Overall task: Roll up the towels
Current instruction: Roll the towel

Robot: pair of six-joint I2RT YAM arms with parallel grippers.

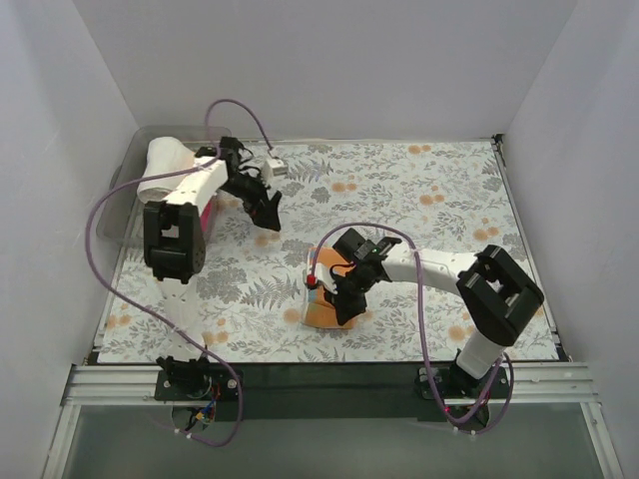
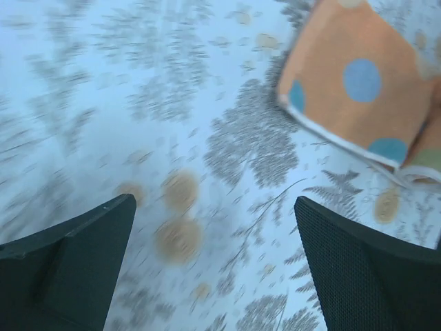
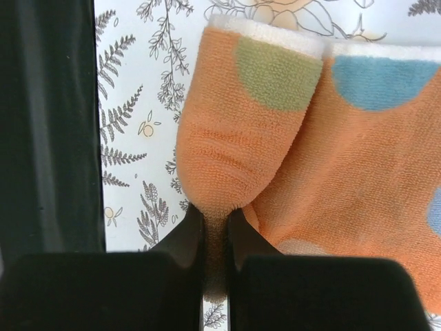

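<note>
An orange towel point(image 1: 321, 313) with blue and green spots lies on the floral covering near the front middle. My right gripper point(image 1: 345, 299) is shut on a pinched fold at its edge. In the right wrist view the cloth point(image 3: 344, 172) bulges out from between the closed jaws of the right gripper point(image 3: 216, 215). My left gripper point(image 1: 264, 212) hovers open to the upper left, apart from the towel. In the left wrist view the left gripper point(image 2: 215, 227) holds nothing, and the towel's point(image 2: 358, 89) corner shows at the upper right. A white towel point(image 1: 165, 158) and a magenta-red one point(image 1: 209, 216) sit at the far left.
A clear plastic bin point(image 1: 128, 172) stands at the back left corner, partly hidden by the left arm. The grey-and-orange floral covering point(image 1: 419, 200) spreads over the whole table. White walls close in the sides and back.
</note>
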